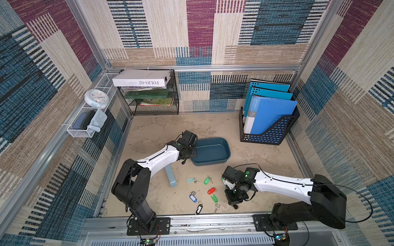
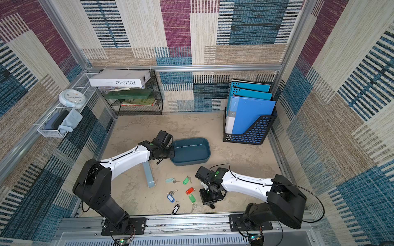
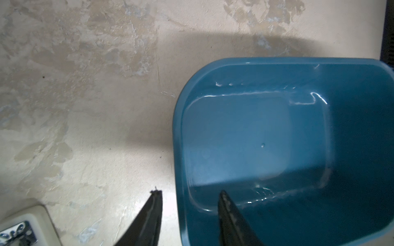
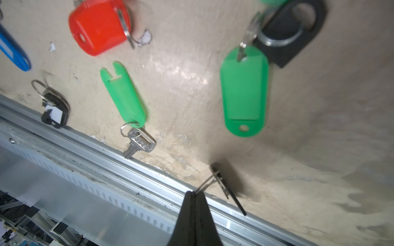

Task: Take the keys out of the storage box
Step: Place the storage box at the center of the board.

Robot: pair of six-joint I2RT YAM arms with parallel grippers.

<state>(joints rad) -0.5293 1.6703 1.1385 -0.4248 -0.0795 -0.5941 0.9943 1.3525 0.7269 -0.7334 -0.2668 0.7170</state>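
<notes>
The left tool (image 3: pixel 189 191) stands open over the wall of the box (image 1: pixel 209 163), the right tool (image 4: pixel 194 192) is closed on a black-tagged key (image 4: pixel 220 180), and other keys (image 1: pixel 211 190) lie on the bench (image 1: pixel 266 157) beside the box.

Storage box (image 3: pixel 255 138): smooth, glossy plastic. Tabletop (image 3: pixel 85 127) beneath it: rough, matt. Keys (image 4: pixel 139 141): shiny metal; green tag (image 4: pixel 244 91): smooth plastic.

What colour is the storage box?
The storage box is plain dark teal-blue; it shows best in the left wrist view.
</notes>
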